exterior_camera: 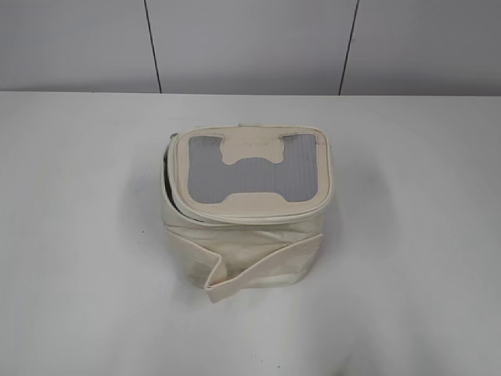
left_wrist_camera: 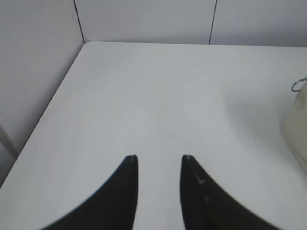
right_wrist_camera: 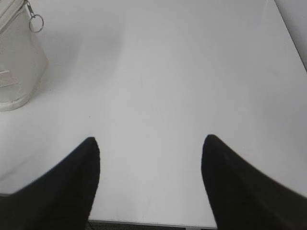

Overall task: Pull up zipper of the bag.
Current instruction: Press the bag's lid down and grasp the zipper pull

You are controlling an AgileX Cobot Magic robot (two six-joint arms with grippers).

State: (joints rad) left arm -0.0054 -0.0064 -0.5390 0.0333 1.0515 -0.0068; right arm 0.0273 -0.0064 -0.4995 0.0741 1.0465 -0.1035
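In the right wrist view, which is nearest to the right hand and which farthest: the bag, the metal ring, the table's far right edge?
From the right hand:
1. bag, left, its lower body.
2. metal ring, upper left, hanging at the bag's top.
3. table's far right edge, upper right.
The ring and the edge are nearly too close to call.

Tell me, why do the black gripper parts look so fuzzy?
Left wrist view: the left gripper sits close to the lens, edges soft. Right wrist view: the right gripper blurs likewise. Exterior view: the bag is sharper, casting a faint shadow.
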